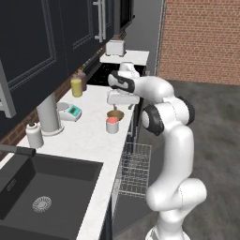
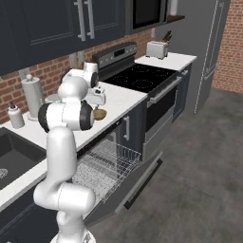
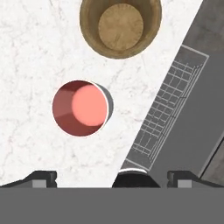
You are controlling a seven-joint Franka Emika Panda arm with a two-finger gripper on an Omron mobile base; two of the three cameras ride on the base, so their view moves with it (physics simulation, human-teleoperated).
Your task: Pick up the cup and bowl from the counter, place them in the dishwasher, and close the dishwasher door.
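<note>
On counter (image 3: pixel 35 52), one cup (image 3: pixel 81 108), one bowl (image 3: pixel 120 27)

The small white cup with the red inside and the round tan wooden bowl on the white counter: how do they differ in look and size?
The small white cup with the red inside is narrower than the round tan wooden bowl. The cup is white outside and red within; the bowl is tan-brown all over. In the left base view the cup stands taller, the bowl sits lower. Both stand upright, apart from each other, on the white marble-like counter near its edge.
</note>
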